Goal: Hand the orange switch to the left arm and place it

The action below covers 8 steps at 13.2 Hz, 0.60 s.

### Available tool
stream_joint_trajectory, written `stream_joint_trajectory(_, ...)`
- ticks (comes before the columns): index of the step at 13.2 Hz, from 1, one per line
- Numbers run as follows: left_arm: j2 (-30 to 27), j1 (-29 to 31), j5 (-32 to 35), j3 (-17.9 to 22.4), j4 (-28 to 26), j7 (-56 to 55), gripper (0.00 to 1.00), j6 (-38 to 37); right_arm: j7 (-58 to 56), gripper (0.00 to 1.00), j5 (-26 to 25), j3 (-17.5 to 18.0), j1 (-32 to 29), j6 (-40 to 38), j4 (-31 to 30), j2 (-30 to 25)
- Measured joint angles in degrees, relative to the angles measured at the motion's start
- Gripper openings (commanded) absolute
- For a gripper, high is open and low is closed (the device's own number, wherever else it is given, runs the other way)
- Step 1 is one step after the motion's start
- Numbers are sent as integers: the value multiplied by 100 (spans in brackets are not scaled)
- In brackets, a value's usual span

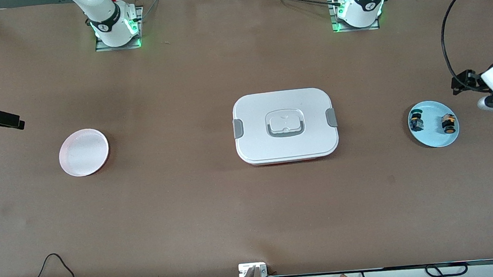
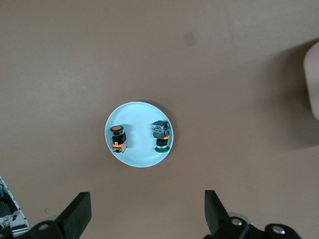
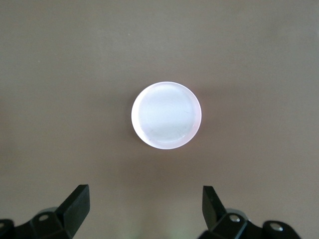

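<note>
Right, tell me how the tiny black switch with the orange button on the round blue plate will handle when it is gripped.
The tiny black switch with the orange button looks rigid, moulded plastic, so it probably won't flex. Being far smaller than the round blue plate, it is likely light and could skid on the smooth surface if nudged. Its rounded end suggests it may roll or twist unless pinched squarely.

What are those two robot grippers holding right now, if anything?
Nothing. The left gripper hangs open above the round blue plate bearing both switches; the right gripper hangs open above the pink plate.
</note>
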Motion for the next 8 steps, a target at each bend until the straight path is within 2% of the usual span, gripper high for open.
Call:
stream_joint_trajectory(2,15,-4,-6,-130,258,1,100,-285,-10,100,-1,69,0,164,-185,-238)
stream_joint_trajectory(5,26,-2,-58,-154,421,28,100,-424,-37,100,-5,73,-1,532,-863,-739)
stream_joint_trajectory(8,12,-131,-280,-79,618,93,100,-442,-52,100,-5,73,-2,541,-1032,-909)
